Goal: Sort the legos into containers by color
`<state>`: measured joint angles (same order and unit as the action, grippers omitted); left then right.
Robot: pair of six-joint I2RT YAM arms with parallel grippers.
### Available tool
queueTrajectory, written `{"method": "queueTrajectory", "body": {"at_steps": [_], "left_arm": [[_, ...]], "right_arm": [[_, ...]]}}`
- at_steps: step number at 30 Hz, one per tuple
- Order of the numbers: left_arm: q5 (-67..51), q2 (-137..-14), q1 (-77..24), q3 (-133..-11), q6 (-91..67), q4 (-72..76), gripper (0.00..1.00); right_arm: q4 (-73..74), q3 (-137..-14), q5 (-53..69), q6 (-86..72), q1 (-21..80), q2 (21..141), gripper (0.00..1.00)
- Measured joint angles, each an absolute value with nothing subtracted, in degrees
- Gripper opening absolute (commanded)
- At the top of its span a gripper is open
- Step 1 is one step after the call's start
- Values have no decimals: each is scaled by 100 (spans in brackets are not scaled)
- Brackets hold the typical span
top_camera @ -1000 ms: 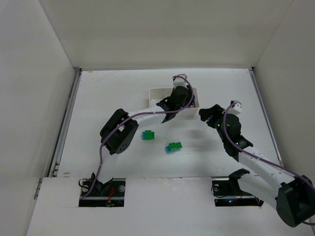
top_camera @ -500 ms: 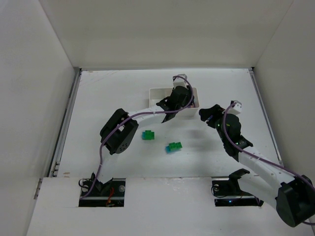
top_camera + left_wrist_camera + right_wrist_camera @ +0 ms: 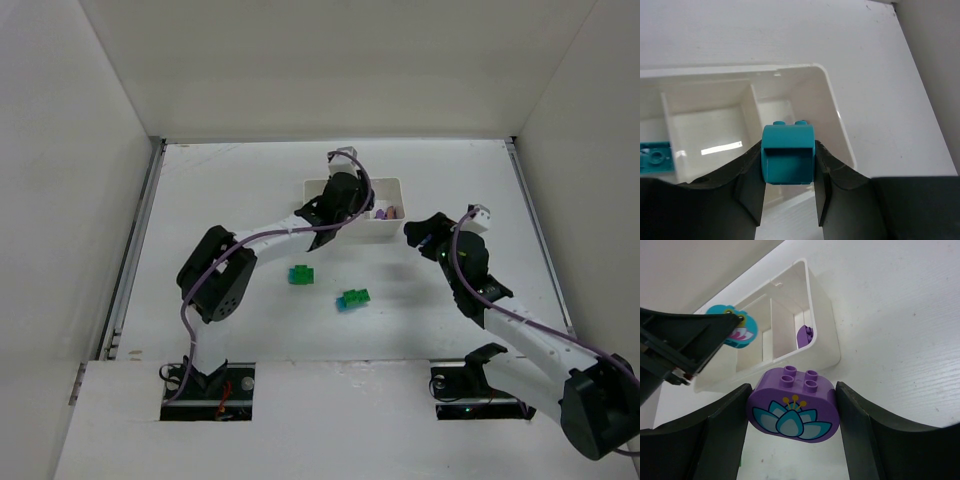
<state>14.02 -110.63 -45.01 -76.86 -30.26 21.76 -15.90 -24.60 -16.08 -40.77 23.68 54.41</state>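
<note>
My left gripper (image 3: 788, 156) is shut on a teal-blue lego (image 3: 788, 136) and holds it above the white tray (image 3: 826, 80); in the top view it (image 3: 335, 197) covers the tray's left and middle containers. Another teal piece (image 3: 655, 157) lies in a compartment at the left edge of the left wrist view. My right gripper (image 3: 793, 390) is shut on a purple lego (image 3: 792, 412) with a lotus print, just outside the tray's (image 3: 816, 310) wall. A purple lego (image 3: 804, 336) lies in the nearest compartment. The right gripper (image 3: 425, 231) sits right of the tray (image 3: 392, 183).
Two green clumps lie on the table in front of the tray: a green one (image 3: 300, 274) and a green-and-teal one (image 3: 352, 299). White walls enclose the table on three sides. The left arm's elbow (image 3: 213, 283) hangs over the table's left half.
The left arm has swung left along the tray with the teal lego, uncovering the purple pieces in the right compartment. The right arm has not moved.
</note>
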Motion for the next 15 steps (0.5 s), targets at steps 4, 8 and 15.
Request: {"method": "queueTrajectory", "body": {"at_steps": [4, 8, 15], "left_arm": [[1463, -10761, -4171, -7343, -3030, 2213, 20], [1529, -10750, -4027, -7308, -3013, 2193, 20], [1601, -10982, -4088, -7467, -2867, 2150, 32]], "right_arm": [[-1599, -2460, -1610, -4077, 2368, 5459, 56], [-1686, -2460, -1610, -4075, 2377, 5612, 56], [-1719, -2460, -1608, -4075, 2412, 5673, 56]]}}
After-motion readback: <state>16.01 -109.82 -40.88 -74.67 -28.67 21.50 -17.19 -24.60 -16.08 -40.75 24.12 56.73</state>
